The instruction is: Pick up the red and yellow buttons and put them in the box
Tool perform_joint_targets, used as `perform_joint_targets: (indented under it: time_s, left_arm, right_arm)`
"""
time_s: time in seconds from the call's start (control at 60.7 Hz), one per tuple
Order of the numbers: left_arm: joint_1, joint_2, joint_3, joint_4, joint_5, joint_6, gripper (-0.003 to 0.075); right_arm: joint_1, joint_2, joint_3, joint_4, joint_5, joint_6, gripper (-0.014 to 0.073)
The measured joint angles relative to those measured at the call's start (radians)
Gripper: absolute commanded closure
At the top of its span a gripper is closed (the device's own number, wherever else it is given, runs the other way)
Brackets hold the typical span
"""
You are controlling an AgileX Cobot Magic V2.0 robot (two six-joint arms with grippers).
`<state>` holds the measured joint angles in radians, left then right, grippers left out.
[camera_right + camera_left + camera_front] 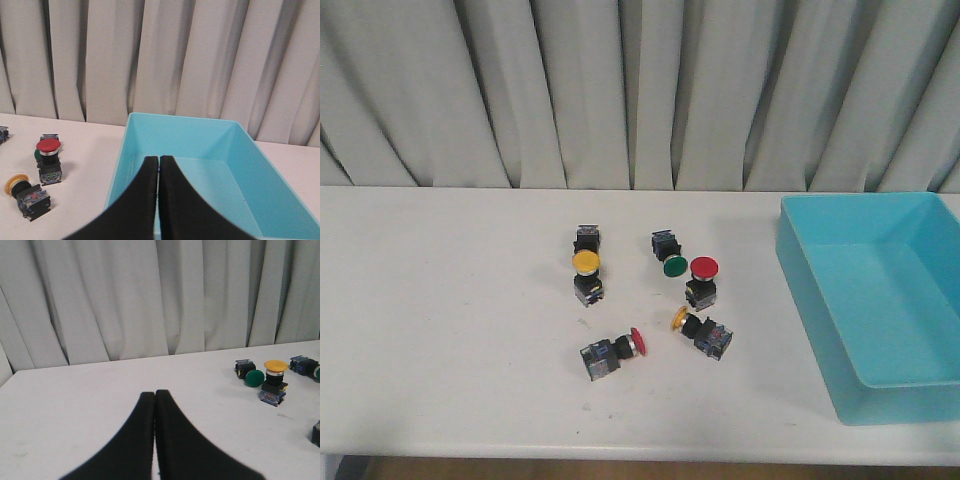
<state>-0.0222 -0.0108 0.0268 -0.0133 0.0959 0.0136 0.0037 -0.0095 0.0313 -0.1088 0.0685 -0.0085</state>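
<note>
Six buttons are counted on the table [440,330]: two red [704,268], two yellow [585,262], two green [674,266]. One turquoise box [820,300] is found beyond the right gripper [159,162]; both it and the left gripper [154,396] are pressed closed, empty.

- A white tabletop [450,330] spans the front view.
- Pale grey pleated curtains [620,90] hang behind it.
- Two green-capped buttons lie on their sides: one [669,255] mid-table, another [250,372] beside a yellow one.

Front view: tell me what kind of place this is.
Probably a lab or test bench: a plain white table before a grey curtain, with only push-button switches and a turquoise box laid out.
</note>
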Motion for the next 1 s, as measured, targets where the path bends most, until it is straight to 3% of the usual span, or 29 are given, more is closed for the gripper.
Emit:
perform_joint_targets:
  time_s: [0.824,0.923,1.005]
  left_arm:
    - [0.0,0.0,0.0,0.0,-0.008,0.0,0.0727]
    - [0.0,0.0,0.003,0.0,-0.107,0.0,0.0727]
    - [0.0,0.001,-0.02,0.0,-0.257,0.0,0.0727]
  right_arm:
    - [0.0,0.0,0.0,-0.005,-0.016,-0.007,0.0596]
    - [0.0,0.0,-0.005,-0.008,-0.225,-0.026,0.0596]
    - [0.0,0.015,-0.069,0.042,-0.532,-0.043,0.0596]
